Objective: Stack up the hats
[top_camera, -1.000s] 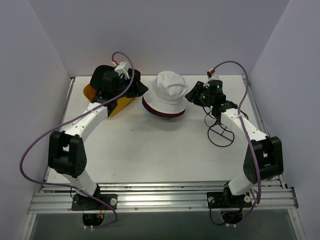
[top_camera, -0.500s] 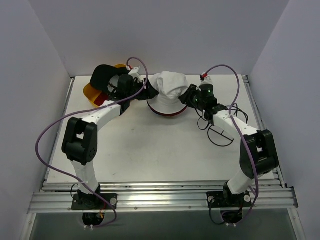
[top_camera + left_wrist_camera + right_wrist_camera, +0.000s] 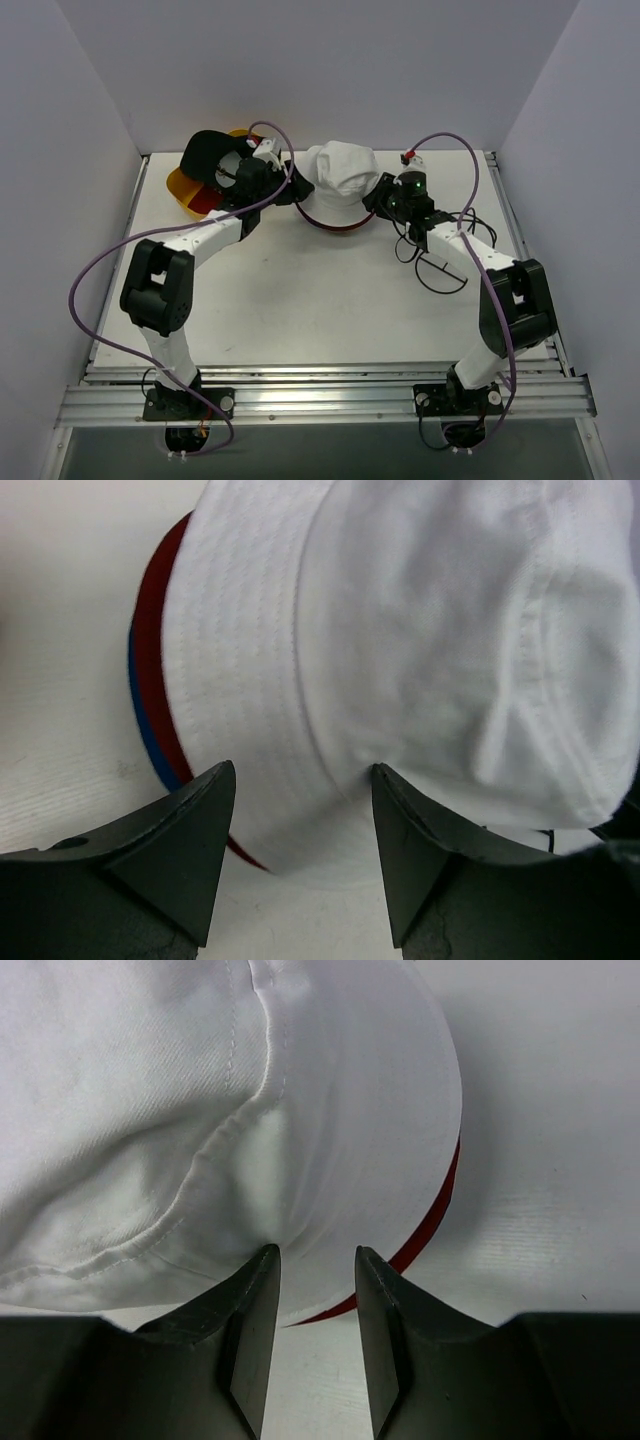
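Observation:
The white bucket hat (image 3: 340,172) sits on top of the maroon bucket hat (image 3: 335,226) at the back middle of the table; a thin blue brim (image 3: 146,725) shows under the maroon one (image 3: 155,645). My left gripper (image 3: 291,186) is open against the white hat's left brim (image 3: 300,680), its tips (image 3: 300,780) astride the edge. My right gripper (image 3: 374,196) is open against the right brim (image 3: 350,1140), its tips (image 3: 317,1260) astride it. The hat's crown is dented between them. A black cap (image 3: 204,150) and a red cap (image 3: 205,200) lie in the yellow basket.
The yellow basket (image 3: 180,186) stands at the back left, behind my left arm. Thin wire dome frames (image 3: 441,268) lie on the table under my right forearm. The back wall is close behind the hats.
Both grippers have moved in from the sides to the white hat's brim. The hat has gone from round to squeezed and has shifted slightly back. The black cap is uncovered on the basket.

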`<action>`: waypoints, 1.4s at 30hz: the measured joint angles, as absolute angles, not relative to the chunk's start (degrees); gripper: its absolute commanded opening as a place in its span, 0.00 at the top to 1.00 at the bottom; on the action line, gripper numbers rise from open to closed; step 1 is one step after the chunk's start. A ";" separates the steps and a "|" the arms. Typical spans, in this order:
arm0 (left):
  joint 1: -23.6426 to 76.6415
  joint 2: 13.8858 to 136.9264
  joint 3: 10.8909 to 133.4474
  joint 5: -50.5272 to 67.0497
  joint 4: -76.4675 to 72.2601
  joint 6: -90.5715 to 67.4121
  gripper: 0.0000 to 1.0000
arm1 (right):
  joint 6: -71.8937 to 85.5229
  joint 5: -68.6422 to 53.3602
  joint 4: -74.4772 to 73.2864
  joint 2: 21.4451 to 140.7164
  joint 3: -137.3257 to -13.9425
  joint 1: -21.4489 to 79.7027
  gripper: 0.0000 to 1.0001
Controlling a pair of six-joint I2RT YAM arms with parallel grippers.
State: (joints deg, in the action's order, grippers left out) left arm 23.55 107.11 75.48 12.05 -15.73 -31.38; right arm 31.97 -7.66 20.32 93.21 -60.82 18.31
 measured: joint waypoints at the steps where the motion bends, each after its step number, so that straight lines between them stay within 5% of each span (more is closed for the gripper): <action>1: 23.49 106.61 75.44 11.57 -14.66 -31.22 0.35 | 31.57 -7.35 19.31 93.01 -60.95 18.17 0.68; 13: 13.54 104.49 76.09 19.00 -5.30 -29.85 0.32 | 29.95 -9.43 14.20 86.37 -63.05 11.73 0.70; 23: 13.06 111.13 78.35 31.59 -12.45 -31.38 0.32 | 30.15 -11.44 10.85 93.84 -73.69 8.60 0.70; 42: 12.93 119.07 83.72 36.12 -22.59 -38.68 0.40 | 33.08 -14.50 10.17 104.86 -78.11 8.60 0.73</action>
